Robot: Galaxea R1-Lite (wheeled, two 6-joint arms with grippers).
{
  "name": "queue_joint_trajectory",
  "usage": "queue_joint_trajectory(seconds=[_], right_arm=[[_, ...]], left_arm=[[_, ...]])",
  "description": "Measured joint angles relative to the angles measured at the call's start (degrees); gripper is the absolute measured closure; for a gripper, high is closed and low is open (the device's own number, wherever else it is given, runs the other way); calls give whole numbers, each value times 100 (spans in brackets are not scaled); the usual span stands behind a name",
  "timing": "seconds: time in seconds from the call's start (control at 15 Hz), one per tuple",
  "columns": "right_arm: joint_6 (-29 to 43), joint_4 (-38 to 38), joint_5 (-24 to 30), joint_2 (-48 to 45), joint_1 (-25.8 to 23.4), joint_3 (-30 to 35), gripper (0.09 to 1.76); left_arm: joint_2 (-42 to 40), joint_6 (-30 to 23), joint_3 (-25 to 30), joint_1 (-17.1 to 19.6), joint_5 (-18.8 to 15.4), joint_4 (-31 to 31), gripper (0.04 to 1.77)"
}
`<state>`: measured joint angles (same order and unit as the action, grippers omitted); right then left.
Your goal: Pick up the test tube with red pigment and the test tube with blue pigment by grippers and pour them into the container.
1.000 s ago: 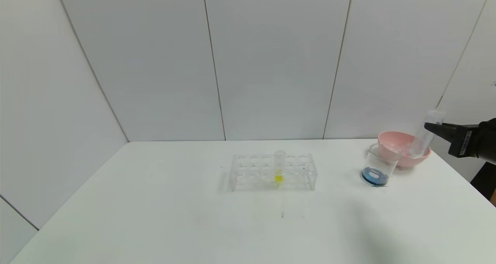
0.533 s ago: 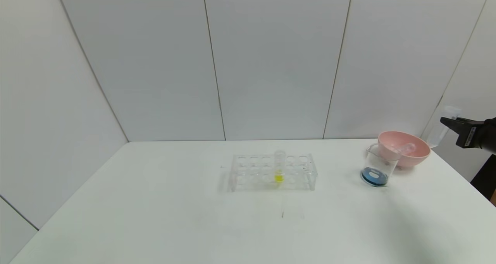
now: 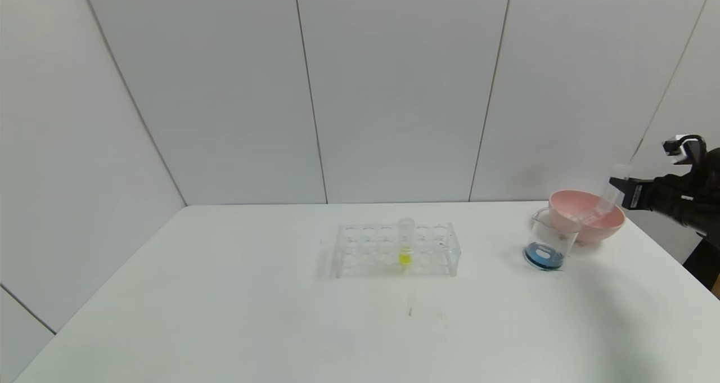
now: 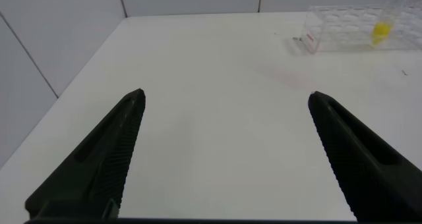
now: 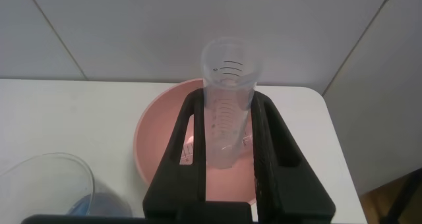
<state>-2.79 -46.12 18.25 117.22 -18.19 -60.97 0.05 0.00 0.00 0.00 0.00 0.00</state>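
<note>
1. Test tube (image 5: 227, 105), clear and with nothing coloured visible in it, is clamped between the jaws of the right gripper (image 5: 227, 128) above the pink bowl (image 3: 590, 225) at the far right of the table (image 3: 225, 315).
2. Printed black graduation lines run down the tube's wall in the right wrist view; the figures beside them are too small to read.
3. Tilted in the head view, the tube has its open mouth up toward the gripper and its lower end over the bowl.
4. Another clear tube seems to lie inside the bowl, though it is faint and hard to make out.
5. Just in front of the bowl stands the container (image 3: 548, 239), a clear beaker with a pouring lip, holding dark blue liquid at its bottom.
6. Mid-table sits a clear tube rack (image 3: 396, 251), well apart from the beaker, with one tube of yellow liquid (image 3: 405, 248) upright in it; its other holes look vacant.
7. Left gripper (image 4: 224, 151) is held level, facing the table's left side, jaws spread wide with nothing between them.
</note>
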Motion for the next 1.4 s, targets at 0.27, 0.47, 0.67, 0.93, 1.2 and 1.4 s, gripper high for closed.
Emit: queue_joint_trajectory(seconds=[0.27, 0.47, 0.67, 0.93, 1.2, 1.4], right_arm=[[-7, -2, -29, 499, 46, -364, 137], [9, -51, -20, 634, 94, -494, 111], [0, -60, -35, 675, 130, -549, 80], [39, -68, -156, 621, 243, -521, 53], [670, -68, -892, 391, 909, -446, 38], [783, -68, -1057, -52, 1451, -72, 30]], left_arm=[[0, 0, 0, 0, -2, 0, 5], [0, 0, 0, 0, 0, 0, 5], [0, 0, 0, 0, 0, 0, 5], [0, 0, 0, 0, 0, 0, 5], [0, 0, 0, 0, 0, 0, 5], [0, 2, 0, 0, 0, 0, 5]])
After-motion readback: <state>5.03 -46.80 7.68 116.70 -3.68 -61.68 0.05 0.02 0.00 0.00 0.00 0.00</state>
